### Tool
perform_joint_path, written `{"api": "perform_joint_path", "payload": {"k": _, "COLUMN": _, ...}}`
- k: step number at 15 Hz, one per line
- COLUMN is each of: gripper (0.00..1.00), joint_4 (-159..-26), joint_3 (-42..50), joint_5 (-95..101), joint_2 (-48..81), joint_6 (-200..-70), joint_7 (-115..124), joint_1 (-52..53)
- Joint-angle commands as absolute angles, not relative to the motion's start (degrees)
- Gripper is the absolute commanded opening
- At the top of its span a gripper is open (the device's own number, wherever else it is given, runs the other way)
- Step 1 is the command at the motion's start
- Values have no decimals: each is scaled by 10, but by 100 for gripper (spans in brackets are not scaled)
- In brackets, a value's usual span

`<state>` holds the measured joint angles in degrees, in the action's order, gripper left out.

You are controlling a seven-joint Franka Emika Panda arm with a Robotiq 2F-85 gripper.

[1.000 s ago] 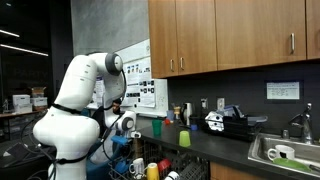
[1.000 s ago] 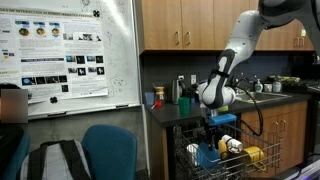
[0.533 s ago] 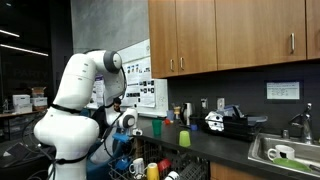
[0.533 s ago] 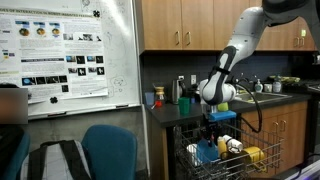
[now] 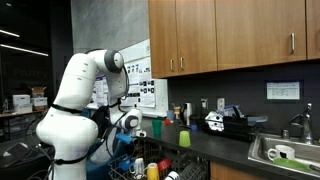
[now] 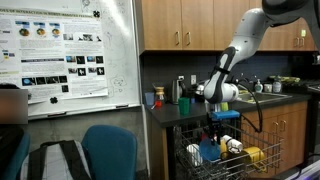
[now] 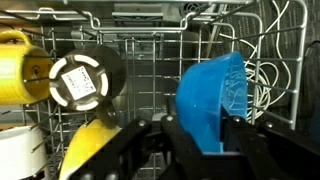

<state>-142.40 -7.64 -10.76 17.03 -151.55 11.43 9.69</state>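
Observation:
My gripper [image 7: 205, 132] is shut on a blue plastic bowl [image 7: 212, 85], which stands on edge between the two black fingers [image 7: 158, 138]. It holds the bowl just above a wire dish rack [image 7: 150, 55]. In both exterior views the gripper [image 6: 222, 119] [image 5: 129, 136] hangs over the rack [image 6: 205, 166], with the blue bowl [image 6: 227, 116] showing at its tip. Under it in the rack lie a yellow cup [image 7: 20, 68], a dark upside-down mug with a white label [image 7: 82, 80] and another yellow piece [image 7: 92, 150].
The rack also holds a white cup [image 6: 233, 146] and a yellow item [image 6: 252, 155]. A counter runs under wooden cabinets [image 5: 225, 35], with a green cup [image 5: 184, 138] and a sink [image 5: 285, 152]. A blue chair [image 6: 108, 150] and a whiteboard [image 6: 65, 55] stand beside the rack.
The gripper has risen a little above the rack with the blue bowl still held; nothing else has moved.

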Motion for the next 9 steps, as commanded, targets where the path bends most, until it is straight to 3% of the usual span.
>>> {"api": "perform_joint_path", "payload": {"k": 1, "gripper": 12, "joint_4": -1429, "joint_3": -87, "joint_5": -138, "joint_2": 169, "joint_6": -1506, "joint_7": 89, "joint_1": 73}}
{"api": "perform_joint_path", "payload": {"k": 9, "gripper": 12, "joint_4": -1428, "joint_3": -121, "joint_5": -243, "joint_2": 180, "joint_6": -1499, "joint_7": 5, "joint_1": 25}}
